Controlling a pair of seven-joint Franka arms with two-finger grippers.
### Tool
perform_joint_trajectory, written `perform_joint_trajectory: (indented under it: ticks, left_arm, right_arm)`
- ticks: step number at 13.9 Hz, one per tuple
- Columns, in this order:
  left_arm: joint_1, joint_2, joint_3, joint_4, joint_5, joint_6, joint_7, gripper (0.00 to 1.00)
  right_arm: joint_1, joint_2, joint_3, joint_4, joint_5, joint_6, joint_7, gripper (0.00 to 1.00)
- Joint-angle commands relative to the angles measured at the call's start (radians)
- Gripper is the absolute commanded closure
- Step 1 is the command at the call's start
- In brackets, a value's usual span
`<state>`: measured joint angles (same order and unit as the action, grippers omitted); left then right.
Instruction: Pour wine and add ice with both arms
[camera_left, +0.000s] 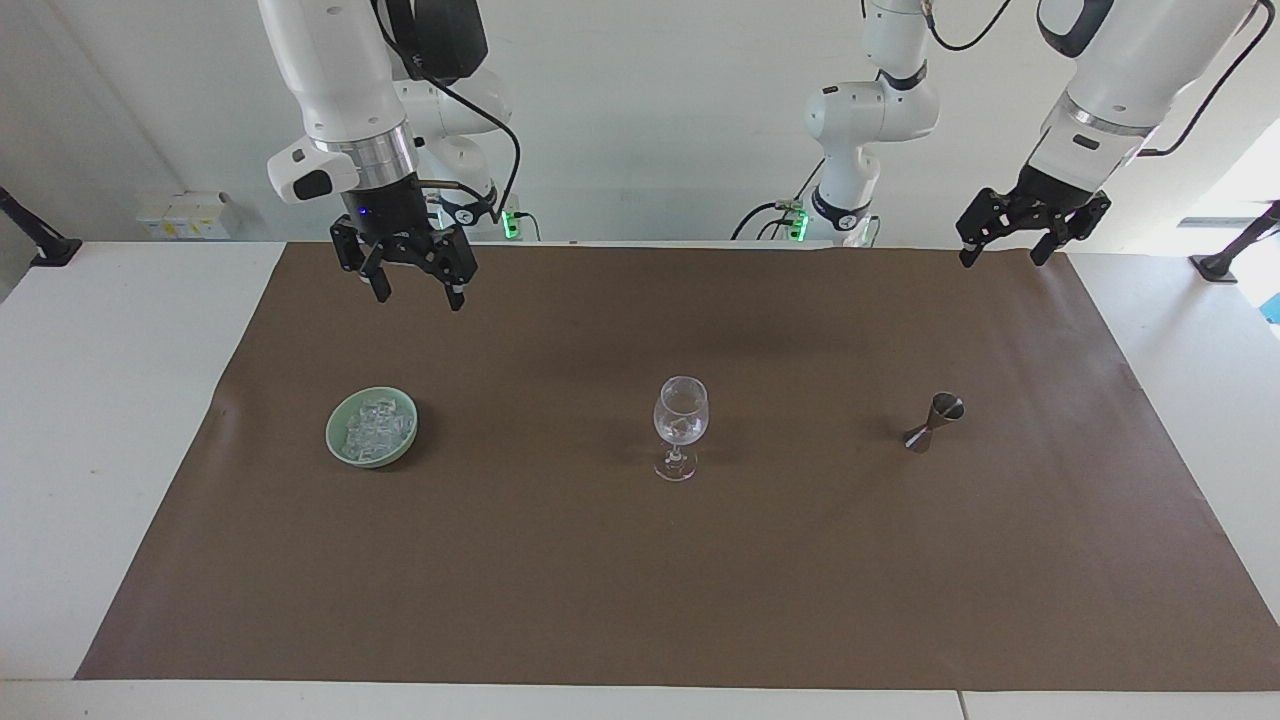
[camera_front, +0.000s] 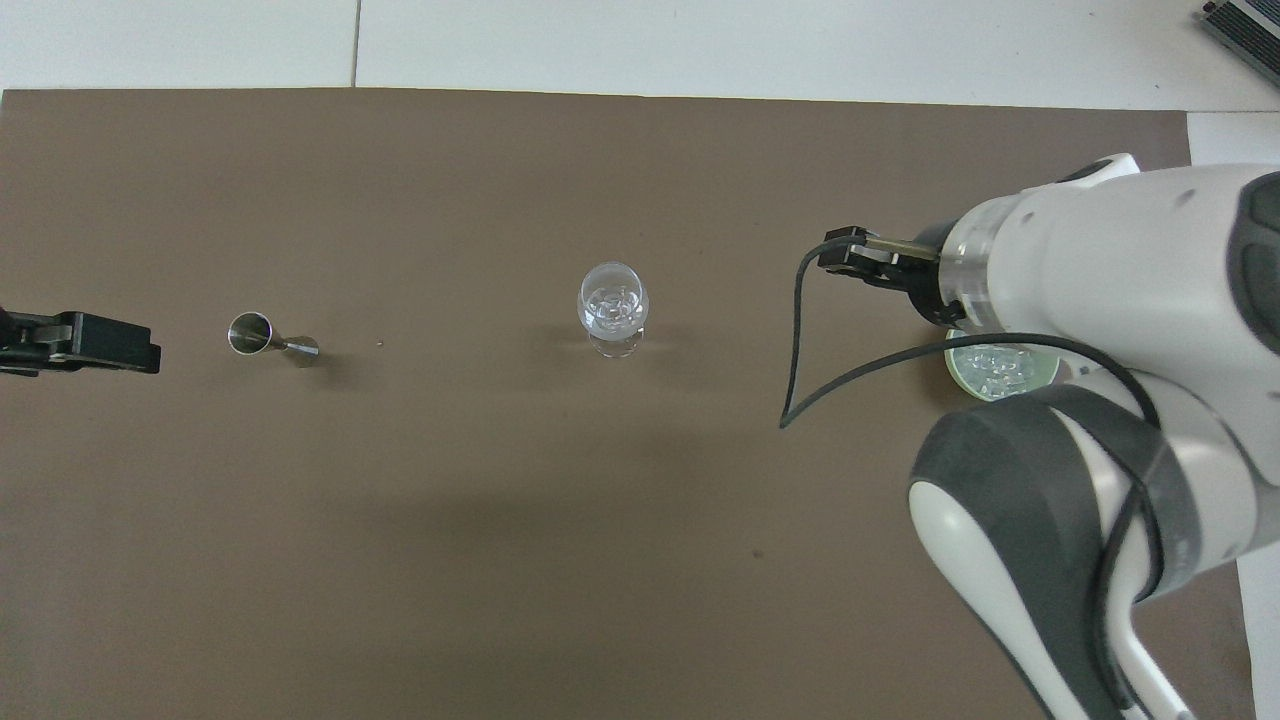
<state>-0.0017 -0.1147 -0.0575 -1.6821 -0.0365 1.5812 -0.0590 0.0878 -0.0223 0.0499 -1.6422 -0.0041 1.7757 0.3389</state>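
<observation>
Meanwhile ice (camera_left: 372, 428) fills the green bowl (camera_left: 338, 447), more sits in the wine glass (camera_left: 680, 420), both hands released.

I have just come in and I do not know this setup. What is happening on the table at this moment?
Neither arm holds anything. The right gripper is open, raised over the brown mat near the green bowl of ice. The wine glass stands mid-mat with a few cubes inside. The left gripper waits open, raised at its end of the table. The metal jigger stands upright.
</observation>
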Motion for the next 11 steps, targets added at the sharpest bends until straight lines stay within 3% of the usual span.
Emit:
perform_joint_trajectory:
  ticks: [1,4,11]
  left_arm:
    - [-0.003,-0.026,0.005,-0.039,-0.011,0.02,-0.01,0.0]
    - [-0.004,-0.031,0.005,-0.051,-0.005,0.02,-0.012,0.0]
    - [-0.001,-0.039,0.007,-0.062,-0.003,0.013,-0.019,0.0]
  right_arm:
    - [-0.051,-0.004,0.015,0.025,-0.028,-0.096,-0.101,0.0]
    - [-0.068,-0.05,0.016,-0.007,-0.024,-0.148,-0.124,0.0]
    - [-0.076,-0.047,0.016,-0.002,-0.014,-0.163,-0.124,0.0]
